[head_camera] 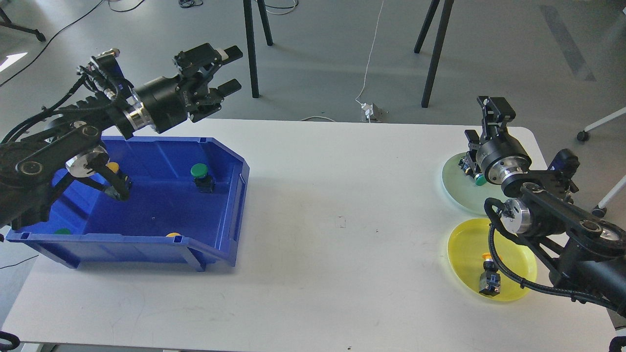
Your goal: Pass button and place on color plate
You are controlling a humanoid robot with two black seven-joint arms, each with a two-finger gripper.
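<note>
A green-capped button lies on the pale green plate at the right, partly hidden behind my right wrist. My right gripper is open and empty, raised above that plate's far edge. A yellow-capped button lies on the yellow plate. The blue bin at the left holds a green button, a yellow one and caps at its near wall. My left gripper is open and empty, held high over the bin's far right corner.
The white table runs between the bin and the plates. Black stand legs rise from the floor behind the table. A white cable and plug lie behind the far edge.
</note>
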